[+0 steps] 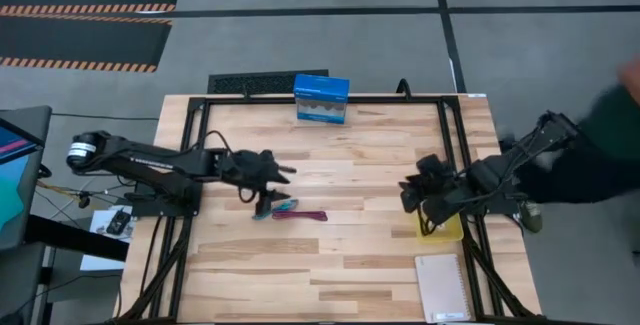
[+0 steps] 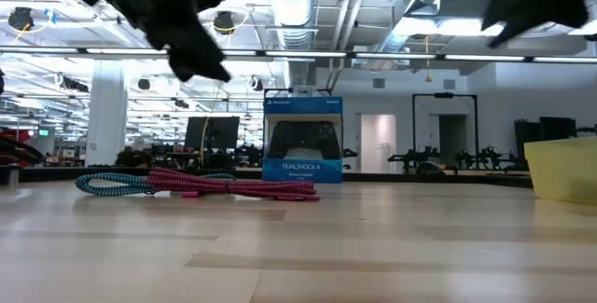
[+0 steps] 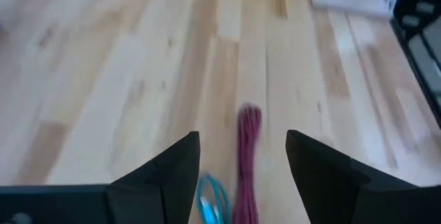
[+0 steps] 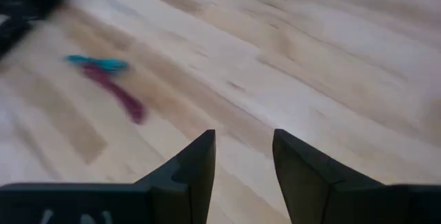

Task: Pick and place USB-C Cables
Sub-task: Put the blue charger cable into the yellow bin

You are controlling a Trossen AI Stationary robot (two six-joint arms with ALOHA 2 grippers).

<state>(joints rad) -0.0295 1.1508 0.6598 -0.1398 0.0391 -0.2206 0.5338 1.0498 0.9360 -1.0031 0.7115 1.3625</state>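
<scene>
left tool [image 1: 268, 201] hangs well above the two cables at bench centre-left, fingers [image 3: 172, 176] about half open with nothing between them; in the left wrist view the red cable [image 3: 247, 162] runs up the gap and the teal cable [image 3: 212, 200] sits beside it near one finger. from above, teal cable [image 1: 272, 208] lies at about 9 o'clock of the red cable [image 1: 305, 215], the two touching end to end, both flat on the wooden bench [image 1: 340, 255]. low view shows them overlapping in front of the blue box [image 2: 302, 140]. blue box [image 1: 321, 98] stands at the bench's 12 o'clock edge. right tool [image 1: 410, 193] is at 3 o'clock, well apart from the cables, fingers [image 4: 189, 169] narrowly apart and empty, over a yellow tray [image 1: 448, 229]. notebook [image 1: 443, 287] at 5 o'clock. person's dark sleeve [image 1: 605, 135] past the 3 o'clock edge.
</scene>
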